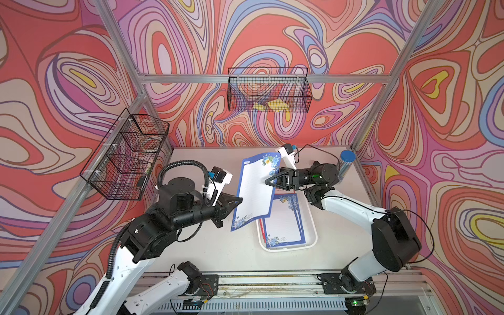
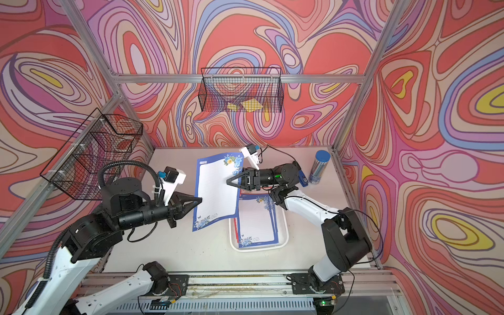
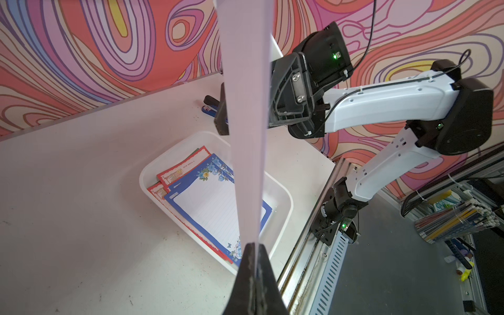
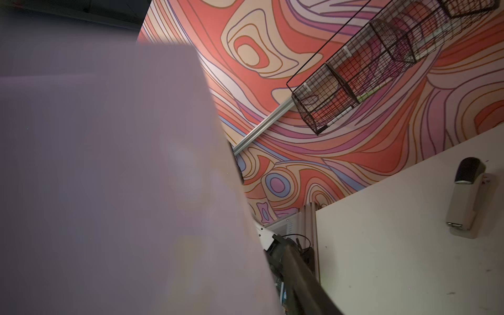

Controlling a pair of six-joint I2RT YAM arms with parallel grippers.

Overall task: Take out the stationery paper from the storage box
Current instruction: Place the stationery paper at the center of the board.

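**Item:** stationery paper (image 1: 285, 221), lined white sheets with floral borders.

**Location:** A stack is being kept in the storage box (image 1: 286, 248) on the table (image 1: 212, 251). A blue-bordered sheet is lying uppermost, and red-bordered sheets (image 3: 188, 163) are showing beneath it. One more blue-bordered sheet, the lifted sheet (image 1: 255, 191), is being held in the air between the two arms, out of the box and partly above its far end.

**Grip:** One long edge of the lifted sheet is being pinched by the left gripper (image 1: 239, 201), with the jaws fully closed on the border. The opposite long edge is being straddled by the right gripper (image 1: 268, 182). Its jaws are standing partly apart, one on each face of the paper, and no firm pinch is being shown there.

**Handling (judged):** The paper is being rated as very light, thin and limp. It is likely to be creased or torn if pulled from both sides at once. The stacked sheets are probably slick and likely to slide on one another. A shallow bite on a border, near the middle of a long side, is being recommended.

**Markings:** A small blue corner label (image 1: 246, 162) is being shown on the lifted sheet, and small print on the red-bordered sheets. Neither can be read, and no brand is being made out.
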